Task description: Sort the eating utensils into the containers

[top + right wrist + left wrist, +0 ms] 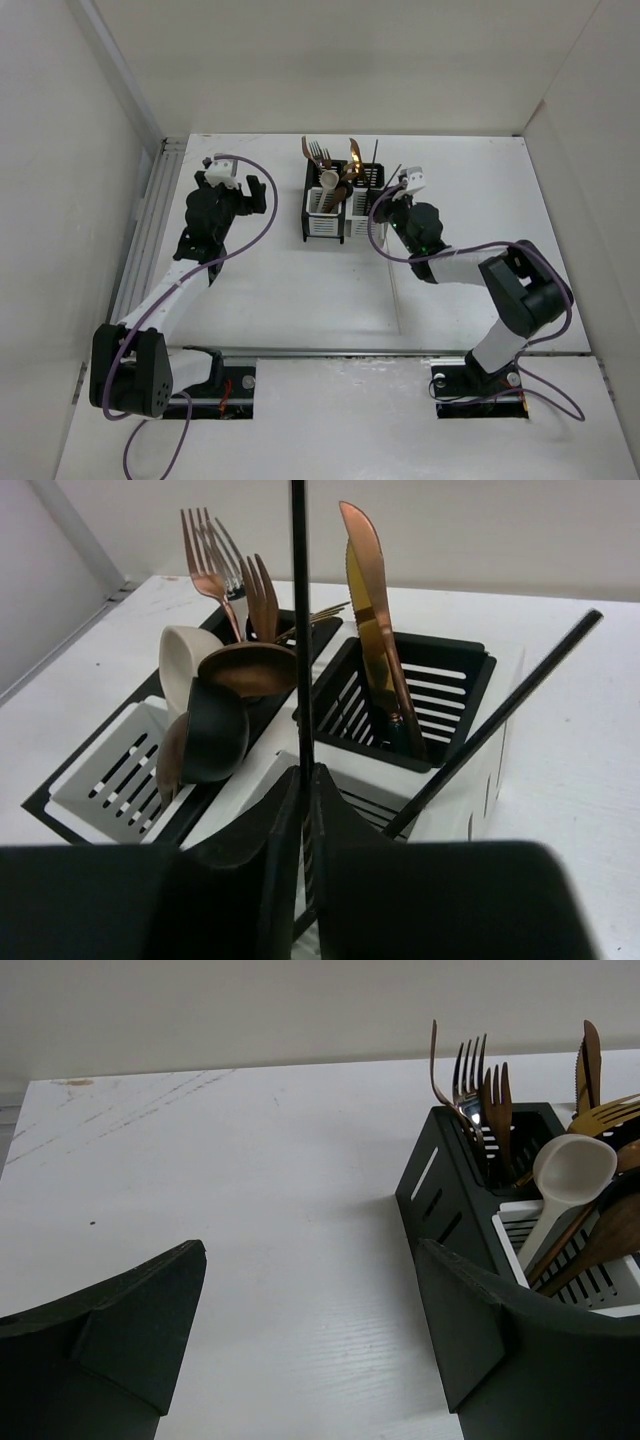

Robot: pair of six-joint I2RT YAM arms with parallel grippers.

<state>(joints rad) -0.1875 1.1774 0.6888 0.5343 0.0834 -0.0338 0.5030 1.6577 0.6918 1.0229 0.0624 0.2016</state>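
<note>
The two joined containers [340, 208] stand at the table's middle back. The left one [110, 770] holds copper forks [205, 555], a cream spoon [185, 650], a brown wooden spoon [250, 668] and a black spoon [215, 735]. The right one [450, 660] holds a copper knife [370, 610]. My right gripper [310, 775] is shut on a black chopstick [298, 630], upright just in front of the containers. A second black chopstick [500, 715] slants across the right container's wall; its lower end is hidden. My left gripper [310, 1310] is open and empty, left of the containers [440, 1190].
White walls enclose the table on three sides. A metal rail [150, 215] runs along the left edge. Purple cables [255, 225] loop off both arms. Bare tabletop [230, 1160] lies left of the containers.
</note>
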